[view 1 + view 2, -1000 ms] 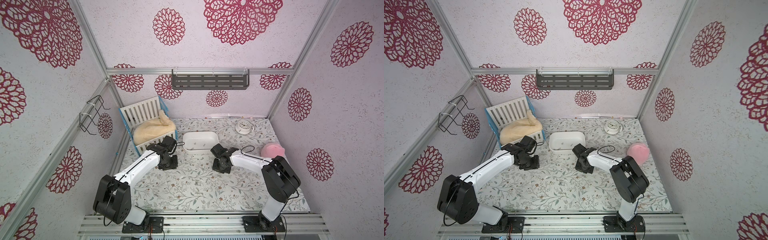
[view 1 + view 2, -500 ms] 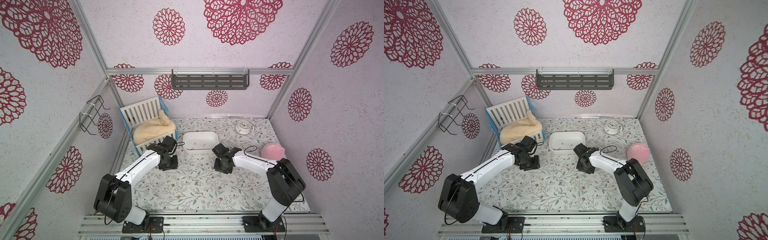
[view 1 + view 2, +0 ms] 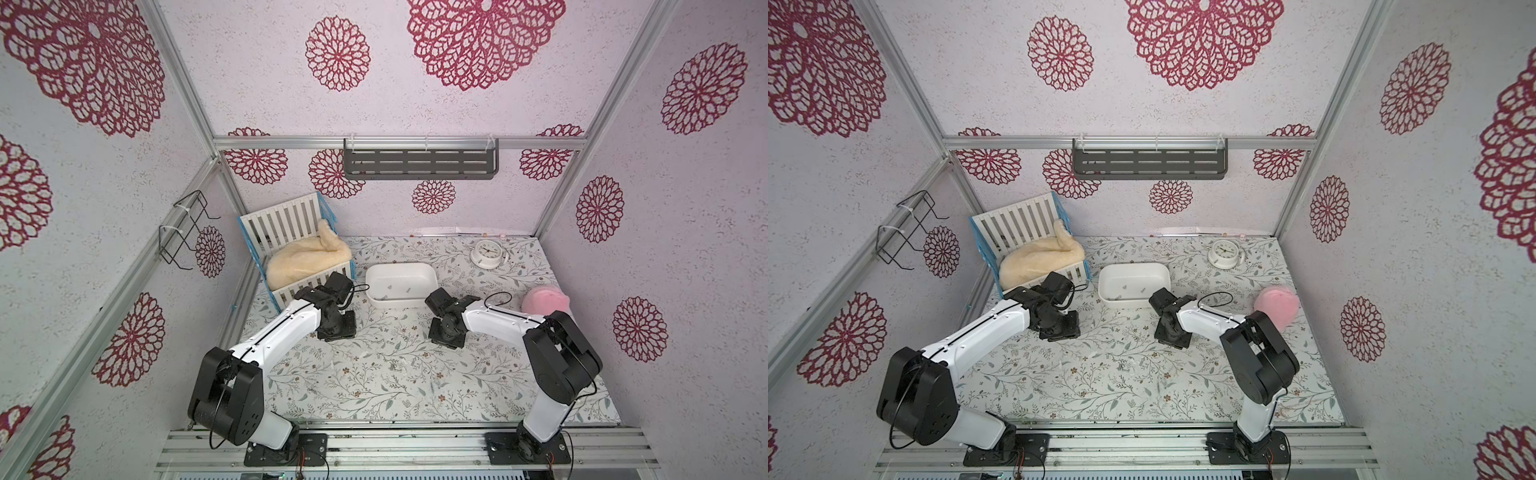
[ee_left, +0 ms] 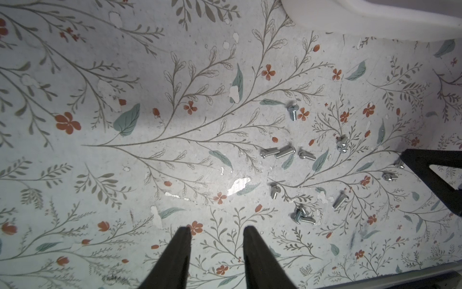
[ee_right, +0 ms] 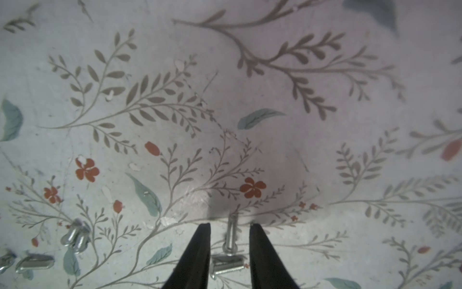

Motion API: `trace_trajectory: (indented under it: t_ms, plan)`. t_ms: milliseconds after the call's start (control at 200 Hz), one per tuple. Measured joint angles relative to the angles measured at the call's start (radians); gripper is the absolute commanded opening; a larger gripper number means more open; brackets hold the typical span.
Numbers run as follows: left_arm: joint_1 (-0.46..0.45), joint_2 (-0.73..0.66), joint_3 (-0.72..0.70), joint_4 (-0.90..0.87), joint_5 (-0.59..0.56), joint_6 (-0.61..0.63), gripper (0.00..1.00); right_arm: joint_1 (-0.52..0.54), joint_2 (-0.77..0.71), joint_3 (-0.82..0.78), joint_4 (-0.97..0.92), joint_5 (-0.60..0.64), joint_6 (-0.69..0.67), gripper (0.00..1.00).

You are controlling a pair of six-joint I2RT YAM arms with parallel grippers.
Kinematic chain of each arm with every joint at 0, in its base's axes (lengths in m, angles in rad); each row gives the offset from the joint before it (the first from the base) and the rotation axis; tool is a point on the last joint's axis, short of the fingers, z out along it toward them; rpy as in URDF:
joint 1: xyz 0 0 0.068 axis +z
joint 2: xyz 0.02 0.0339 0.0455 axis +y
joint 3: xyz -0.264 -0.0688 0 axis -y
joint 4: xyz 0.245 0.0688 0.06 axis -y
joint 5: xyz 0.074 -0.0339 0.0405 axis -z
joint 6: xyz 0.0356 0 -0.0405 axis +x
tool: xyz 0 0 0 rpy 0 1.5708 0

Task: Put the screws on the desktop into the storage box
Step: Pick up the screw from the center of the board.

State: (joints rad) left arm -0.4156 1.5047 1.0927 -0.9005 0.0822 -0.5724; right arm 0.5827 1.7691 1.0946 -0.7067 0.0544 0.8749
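Right wrist view: right end effector (image 5: 228, 224) spread around a screw (image 5: 227, 266), left end effector (image 4: 217, 227) spread, empty; few screws (image 3: 408, 289) in box (image 3: 401, 266), many on surface (image 4: 150, 75).

Slatted crib (image 3: 286, 224) holds cream blanket (image 3: 307, 259); white clock (image 3: 487, 252) by back wall — pink fluffy lump (image 3: 544, 300).

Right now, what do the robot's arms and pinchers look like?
The left arm and right arm are white tubes between black joints, a thin black cable looping at each wrist. The left gripper and right gripper have pointed black fingers.
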Motion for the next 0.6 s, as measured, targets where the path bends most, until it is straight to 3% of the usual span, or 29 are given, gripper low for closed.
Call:
trace_trajectory:
  t_ms: [595]
  plan:
    - [0.004, 0.008, 0.000, 0.000, 0.010, 0.004, 0.38, -0.001, 0.017, -0.002, 0.009, -0.011, -0.010, 0.03]
